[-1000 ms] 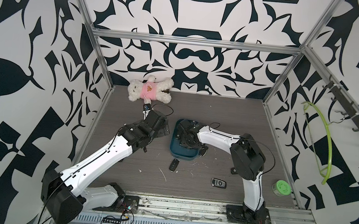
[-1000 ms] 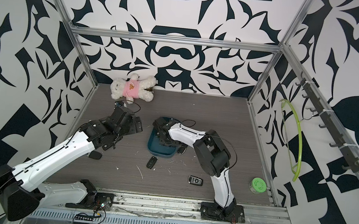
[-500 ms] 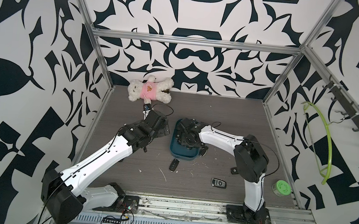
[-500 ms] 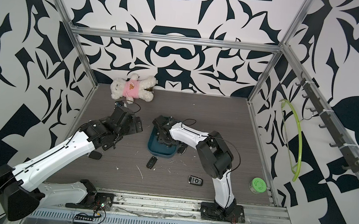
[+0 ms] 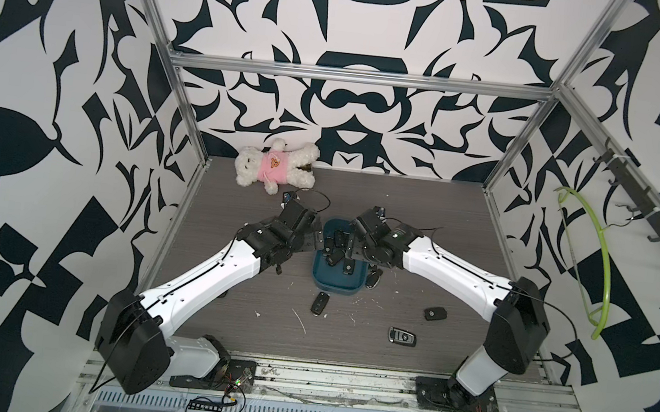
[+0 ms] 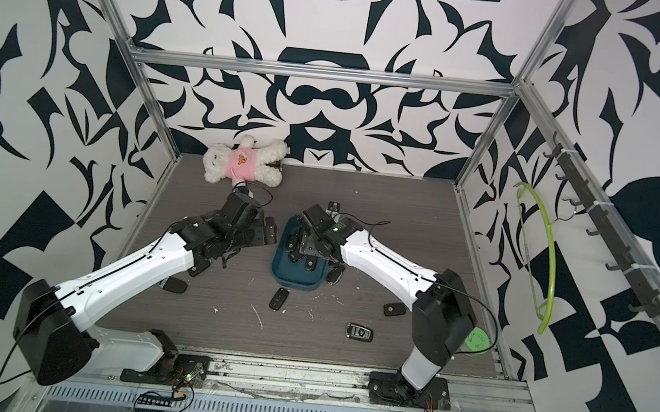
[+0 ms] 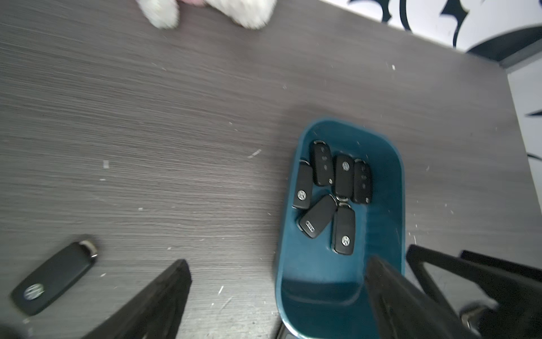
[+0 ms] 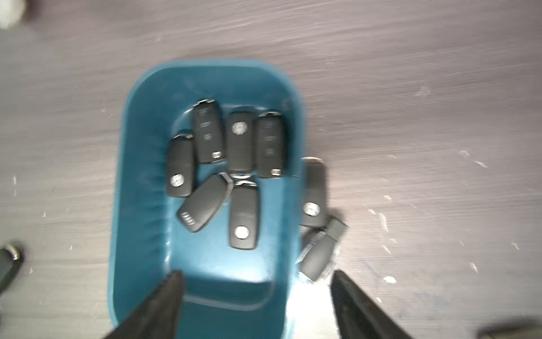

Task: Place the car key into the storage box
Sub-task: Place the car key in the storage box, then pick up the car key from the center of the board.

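Tabletop: grey wood-grain tabletop (image 5: 422, 225) inside black-and-white patterned walls, with car keys scattered over it.
Right arm: right gripper (image 8: 256, 276) hangs over the storage box (image 8: 126, 176), jaws spread apart, nothing between them.
Left arm: left gripper (image 7: 277, 262) sits at the box's rim on its own side, spread wide and empty.
Inside the box: six boxed keys (image 8: 239, 141), bunched toward one end.
Nearest target: wall-side key (image 8: 313, 190) lies on the table against the outside of the box's long wall, on the right arm's side, its long axis parallel to that wall.
Next out: tilted key (image 8: 318, 252), just beside it, skewed off that line.
Farther: left-side key (image 7: 54, 276), well apart from the box, near the left arm.
Judgement: the right arm is nearer to the wall-side key. Closing across its short width leaves one finger little room against the wall.
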{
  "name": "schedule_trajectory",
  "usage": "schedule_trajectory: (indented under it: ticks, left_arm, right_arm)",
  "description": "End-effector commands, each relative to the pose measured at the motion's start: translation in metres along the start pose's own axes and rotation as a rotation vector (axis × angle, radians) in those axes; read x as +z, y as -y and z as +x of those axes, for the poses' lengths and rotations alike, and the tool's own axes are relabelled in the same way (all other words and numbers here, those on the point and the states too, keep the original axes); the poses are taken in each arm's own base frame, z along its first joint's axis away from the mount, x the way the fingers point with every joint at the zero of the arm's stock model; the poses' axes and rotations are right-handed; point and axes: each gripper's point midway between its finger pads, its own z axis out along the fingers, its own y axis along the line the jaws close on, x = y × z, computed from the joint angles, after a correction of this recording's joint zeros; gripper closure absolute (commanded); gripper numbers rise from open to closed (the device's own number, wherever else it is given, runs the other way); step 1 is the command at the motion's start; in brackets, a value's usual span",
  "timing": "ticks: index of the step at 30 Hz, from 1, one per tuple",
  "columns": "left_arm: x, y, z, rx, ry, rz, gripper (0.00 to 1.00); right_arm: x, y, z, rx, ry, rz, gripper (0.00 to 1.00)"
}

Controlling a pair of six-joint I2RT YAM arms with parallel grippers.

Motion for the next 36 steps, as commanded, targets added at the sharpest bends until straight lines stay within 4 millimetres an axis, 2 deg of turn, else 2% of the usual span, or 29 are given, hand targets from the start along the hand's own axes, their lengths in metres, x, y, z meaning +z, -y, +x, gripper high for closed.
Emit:
schedule_trajectory:
  ticks: [1,9,11,16,18,19,25,31,36]
  left_arm:
    - [0.003,0.037,-0.008,0.048,-0.015,0.151,0.01]
    - [0.018,0.098,0.011,0.151,-0.121,0.346,0.01]
    - [0.022,0.111,0.016,0.170,-0.147,0.388,0.01]
    - [0.026,0.132,0.024,0.205,-0.193,0.456,0.01]
    - [0.028,0.135,0.025,0.209,-0.205,0.465,0.01]
    - [0.029,0.136,0.026,0.210,-0.210,0.466,0.01]
    - [0.032,0.138,0.028,0.207,-0.220,0.468,0.01]
    - [0.032,0.134,0.029,0.203,-0.222,0.453,0.01]
    - [0.031,0.131,0.030,0.201,-0.218,0.444,0.01]
  right_arm:
    - [-0.012,0.043,0.000,0.049,0.032,0.110,0.09]
    - [-0.025,0.123,0.031,0.172,0.021,0.260,0.09]
    - [-0.027,0.145,0.043,0.208,0.008,0.309,0.08]
    - [-0.026,0.180,0.065,0.306,-0.018,0.347,0.04]
    - [-0.025,0.189,0.072,0.343,-0.030,0.350,0.04]
    - [-0.024,0.193,0.075,0.356,-0.037,0.354,0.01]
    - [-0.012,0.216,0.101,0.474,-0.098,0.360,0.00]
    - [-0.001,0.217,0.109,0.559,-0.120,0.320,0.06]
    - [0.017,0.216,0.127,0.643,-0.189,0.284,0.10]
